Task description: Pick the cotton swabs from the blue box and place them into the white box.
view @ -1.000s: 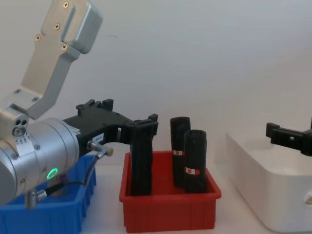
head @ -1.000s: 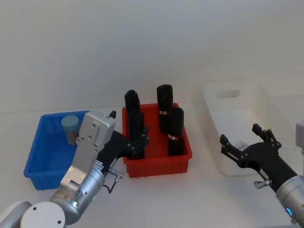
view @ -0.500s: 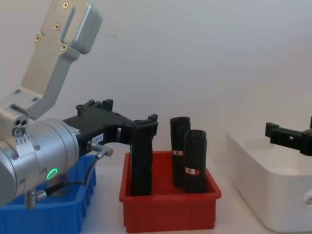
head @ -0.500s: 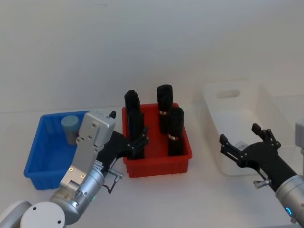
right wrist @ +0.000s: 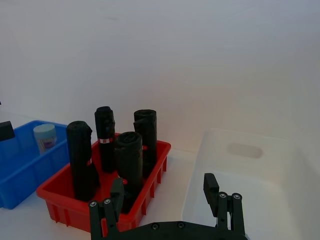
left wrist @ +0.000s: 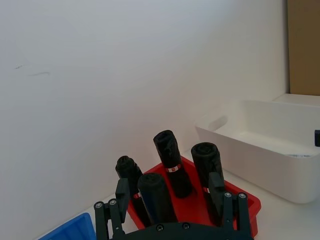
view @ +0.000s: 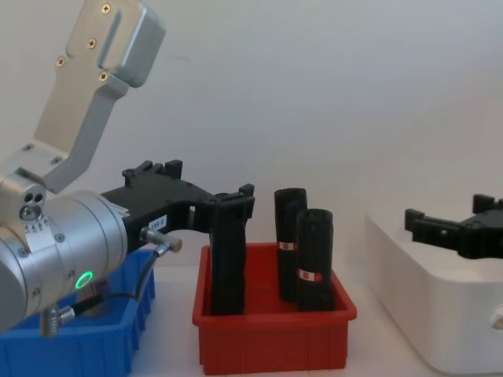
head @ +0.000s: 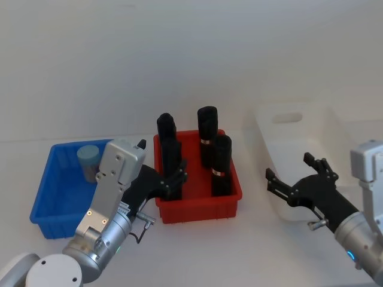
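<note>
Reading the labels first, we find a red-and-white band around each of the black rolls point(head: 207, 128) standing in the red bin point(head: 197, 210), with no writing we can make out. The cotton swabs point(head: 88, 156) are one clear jar with a pale blue lid, and its small label is also unreadable. The jar stands upright in the far part of the blue box point(head: 42, 197), at the left end of the table point(head: 251, 239). The left gripper point(left wrist: 169, 180) reaches in from the lower left and is held roughly level at the red bin's near left corner, between the blue box and the red bin. Its fingers are spread wide and released, and the nearest roll shows between them in the left wrist view. The right gripper point(head: 288, 167) comes in from the lower right and hangs above the near left edge of the white box point(head: 299, 119). It points toward the red bin, with its fingers apart and holding nothing.
</note>
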You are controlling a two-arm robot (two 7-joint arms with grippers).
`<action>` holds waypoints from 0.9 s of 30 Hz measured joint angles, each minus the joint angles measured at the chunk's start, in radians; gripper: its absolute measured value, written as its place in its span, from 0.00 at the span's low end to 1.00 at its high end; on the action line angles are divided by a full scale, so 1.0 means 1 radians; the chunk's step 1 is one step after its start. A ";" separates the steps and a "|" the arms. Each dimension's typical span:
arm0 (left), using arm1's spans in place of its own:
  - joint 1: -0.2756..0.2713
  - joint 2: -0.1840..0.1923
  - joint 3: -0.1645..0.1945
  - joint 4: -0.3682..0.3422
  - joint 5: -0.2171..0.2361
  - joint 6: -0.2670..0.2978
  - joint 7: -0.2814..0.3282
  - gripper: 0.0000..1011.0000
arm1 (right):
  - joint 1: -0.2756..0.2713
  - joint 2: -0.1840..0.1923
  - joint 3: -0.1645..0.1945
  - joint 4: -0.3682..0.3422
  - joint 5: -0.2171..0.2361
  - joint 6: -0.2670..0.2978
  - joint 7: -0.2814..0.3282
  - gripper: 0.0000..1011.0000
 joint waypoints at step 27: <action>0.000 0.000 0.000 0.000 0.000 0.000 0.000 0.99 | 0.319 -0.147 -0.050 0.444 -0.131 -0.092 0.223 0.99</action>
